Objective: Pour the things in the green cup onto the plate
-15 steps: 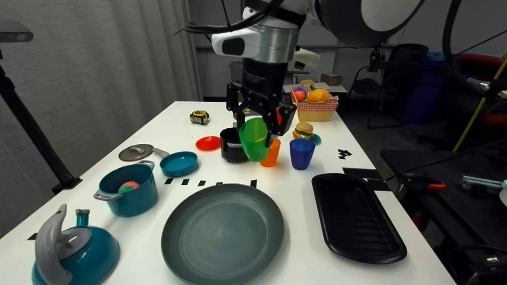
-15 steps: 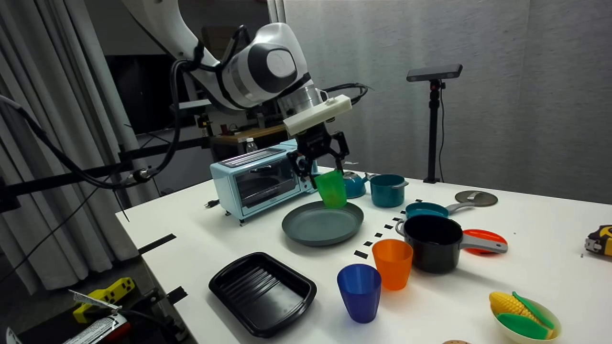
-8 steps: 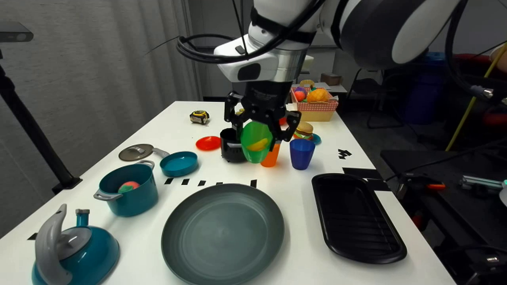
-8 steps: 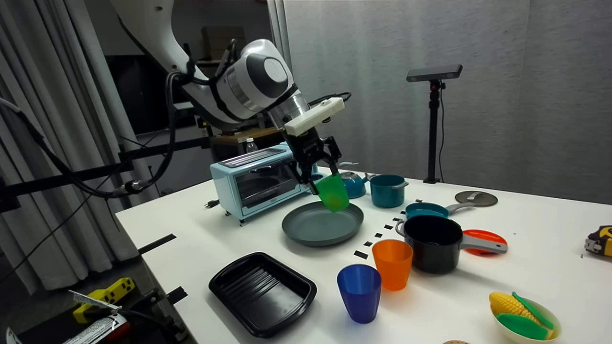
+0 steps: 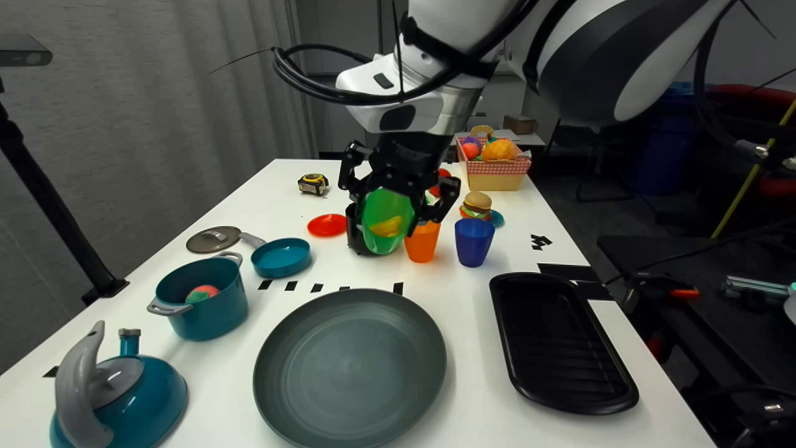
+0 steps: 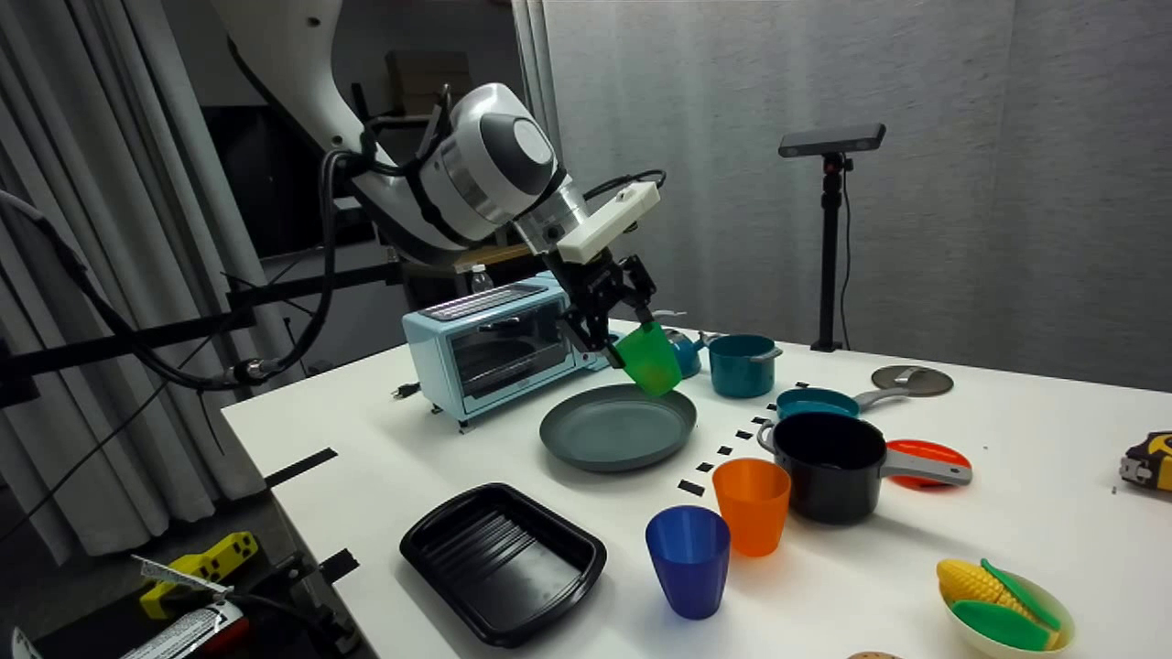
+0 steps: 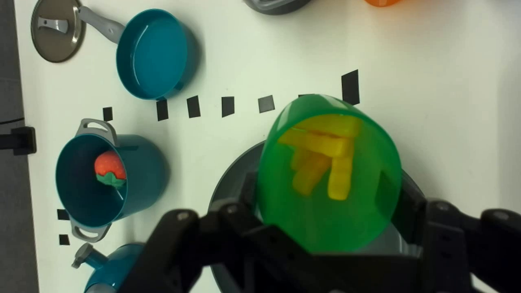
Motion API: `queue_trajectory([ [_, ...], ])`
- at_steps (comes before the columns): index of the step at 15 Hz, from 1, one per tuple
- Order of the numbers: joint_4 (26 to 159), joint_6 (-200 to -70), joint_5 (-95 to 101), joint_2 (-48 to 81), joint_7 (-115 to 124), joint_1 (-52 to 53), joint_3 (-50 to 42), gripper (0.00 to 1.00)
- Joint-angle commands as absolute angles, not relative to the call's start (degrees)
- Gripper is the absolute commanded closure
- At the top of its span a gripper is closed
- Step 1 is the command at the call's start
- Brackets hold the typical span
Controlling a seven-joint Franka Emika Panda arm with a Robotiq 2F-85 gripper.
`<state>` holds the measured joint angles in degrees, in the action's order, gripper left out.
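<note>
My gripper (image 7: 328,196) is shut on the green cup (image 7: 325,232), with one finger on each side of it. The cup is held tilted in the air, and it also shows in both exterior views (image 5: 387,202) (image 6: 646,355). Several yellow stick-like pieces (image 7: 341,179) lie inside the cup. They also show through it in an exterior view (image 5: 387,226). The dark grey-teal plate (image 5: 349,367) stands on the white table with nothing on it. In the wrist view the plate (image 7: 230,179) is partly hidden behind the cup and gripper. In an exterior view the cup overlaps the plate's far rim (image 6: 572,403).
An orange cup (image 6: 753,503), a blue cup (image 6: 689,558) and a black saucepan (image 6: 829,476) stand near the plate. A black tray (image 5: 563,342), a teal pot (image 5: 205,305) and a kettle (image 5: 134,398) are around it. A light-blue toaster oven (image 6: 499,343) stands behind it.
My gripper has tilted the green cup further and shifted it slightly. More of the yellow pieces shows in an exterior view. The plate and the other things have not moved.
</note>
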<state>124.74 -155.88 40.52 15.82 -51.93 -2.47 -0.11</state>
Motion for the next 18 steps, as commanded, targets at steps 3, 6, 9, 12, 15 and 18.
queue_trajectory([
  [3,124.83,-155.07,38.96,15.73,-52.08,-2.34,-0.15,0.24],
  [6,124.89,-155.04,38.63,15.73,-52.07,-2.34,-0.15,0.24],
  [9,124.89,-155.04,38.62,15.73,-52.07,-2.33,-0.15,0.24],
  [12,124.89,-155.04,38.61,15.73,-52.07,-2.33,-0.15,0.24],
  [15,124.16,-155.42,39.10,16.46,-52.16,-2.15,-0.15,0.49],
  [18,121.52,-156.19,40.31,18.77,-51.96,-1.17,0.29,0.49],
])
